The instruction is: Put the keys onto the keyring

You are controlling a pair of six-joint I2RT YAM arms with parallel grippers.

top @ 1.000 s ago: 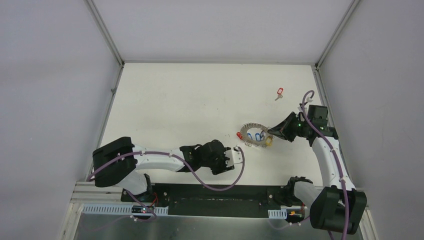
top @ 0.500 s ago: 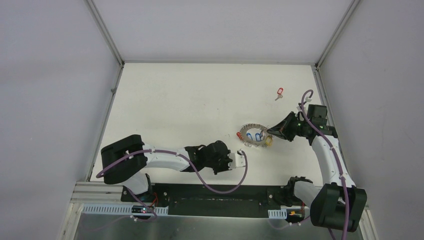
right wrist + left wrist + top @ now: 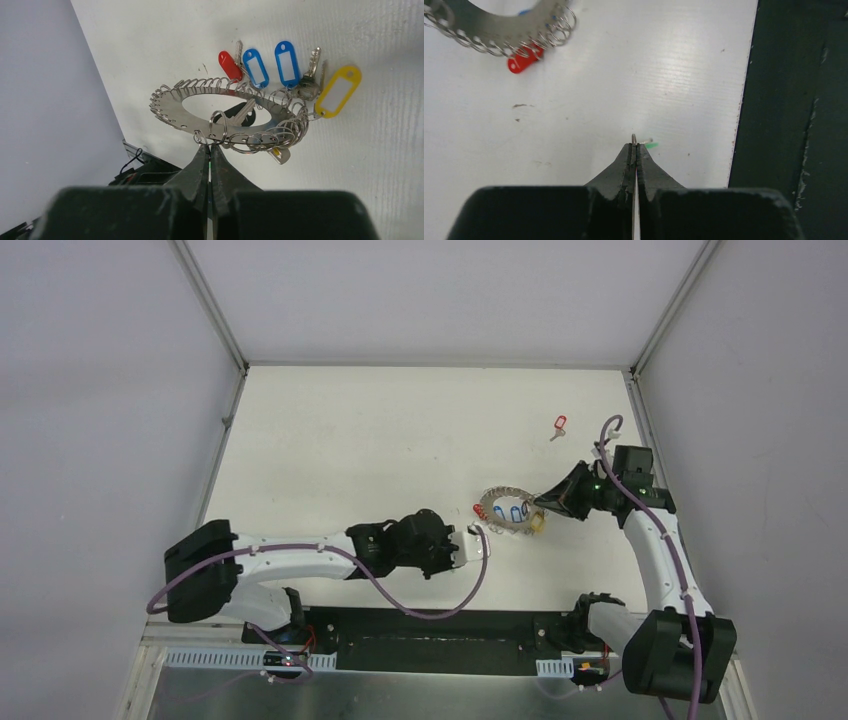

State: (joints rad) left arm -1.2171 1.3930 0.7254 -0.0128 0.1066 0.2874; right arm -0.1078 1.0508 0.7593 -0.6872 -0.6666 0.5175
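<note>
Right gripper is closed tight on the near rim of the keyring, pinching in among the small split rings there. It holds the keyring up at a tilt over the table. Hanging off the keyring's far edge are a red key, two blue keys and a yellow key. Left gripper is fully closed, low over the table, just short of the keyring on the side opposite the right gripper. A thin wire loop sticks out between its tips and a sliver of green shows just beside them. It probably has the green key by its ring, but most of that key is hidden under the fingers, so I cannot tell how firm the hold is. A loose key, red-tagged, lies well beyond the keyring on its far side. Step in hand, as I judge it: carry the green key to the keyring and thread it onto a free split ring. To do it well:
- lift first and check the key comes up with the fingers;
- approach a bare stretch of rim, away from the hung keys;
- present the wire loop edge-on to a split ring's gap;
- have the right gripper brace the keyring without twisting it.

Risk: the loop slips out of the pinch on contact.
</note>
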